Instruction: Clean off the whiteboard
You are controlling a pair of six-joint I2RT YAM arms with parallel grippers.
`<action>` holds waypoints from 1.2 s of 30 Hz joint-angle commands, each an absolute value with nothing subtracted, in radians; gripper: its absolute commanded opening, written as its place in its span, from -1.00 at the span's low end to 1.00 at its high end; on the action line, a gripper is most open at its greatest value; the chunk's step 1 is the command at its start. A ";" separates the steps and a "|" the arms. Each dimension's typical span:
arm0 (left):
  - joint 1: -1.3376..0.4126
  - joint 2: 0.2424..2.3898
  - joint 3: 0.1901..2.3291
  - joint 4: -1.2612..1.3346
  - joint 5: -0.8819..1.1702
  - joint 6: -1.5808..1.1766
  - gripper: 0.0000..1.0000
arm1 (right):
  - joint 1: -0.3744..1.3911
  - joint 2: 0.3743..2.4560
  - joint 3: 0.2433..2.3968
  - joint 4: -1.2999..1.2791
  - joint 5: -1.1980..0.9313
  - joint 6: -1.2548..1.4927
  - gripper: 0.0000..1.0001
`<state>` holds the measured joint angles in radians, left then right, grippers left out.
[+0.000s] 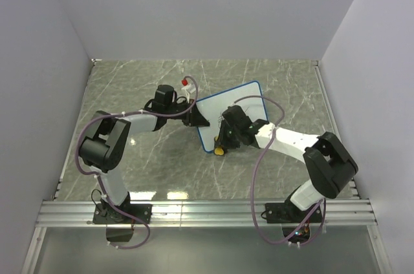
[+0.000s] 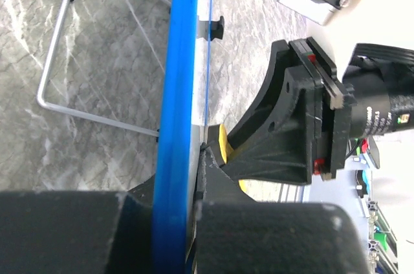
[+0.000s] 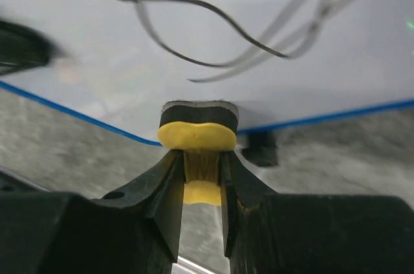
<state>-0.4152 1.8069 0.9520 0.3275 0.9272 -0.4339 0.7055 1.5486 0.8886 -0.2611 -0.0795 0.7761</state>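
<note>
Glossy white plastic with a thin blue rim, the whiteboard (image 1: 238, 101) looks light, stiff and slick, best taken by its edge; the left tool (image 2: 187, 187) is pressed together on that rim, with the board slanted over the grey marbled counter (image 1: 142, 86) between the two arms. The right tool (image 3: 202, 174) pinches a soft yellow eraser (image 3: 197, 135) whose dark felt face meets the board near its lower edge, below curling dark pen lines (image 3: 213, 12). Hard pushing would likely twist so thin a sheet in a one-sided grip.

Plain pale walls (image 1: 194, 9) enclose a grey marbled tabletop (image 1: 162, 177) edged by an aluminium rail (image 1: 207, 212).
</note>
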 commanded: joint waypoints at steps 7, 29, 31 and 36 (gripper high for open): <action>-0.449 1.810 0.919 0.135 0.881 -0.390 -0.99 | 0.663 1.489 1.098 -0.377 -0.002 0.689 -1.00; -0.449 1.818 0.945 0.051 0.864 -0.356 -0.99 | 0.564 1.753 1.278 -0.430 0.069 0.683 -1.00; -0.451 1.821 0.943 0.051 0.862 -0.356 -0.99 | 0.590 1.727 1.207 -0.411 0.075 0.702 -1.00; -0.451 1.818 0.943 0.055 0.862 -0.364 -0.99 | 0.623 1.691 1.042 -0.376 0.060 0.747 -1.00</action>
<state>-0.4179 1.7985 0.9794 0.2462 0.9066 -0.4774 0.6029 1.6291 1.1652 -0.2966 0.0277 0.7200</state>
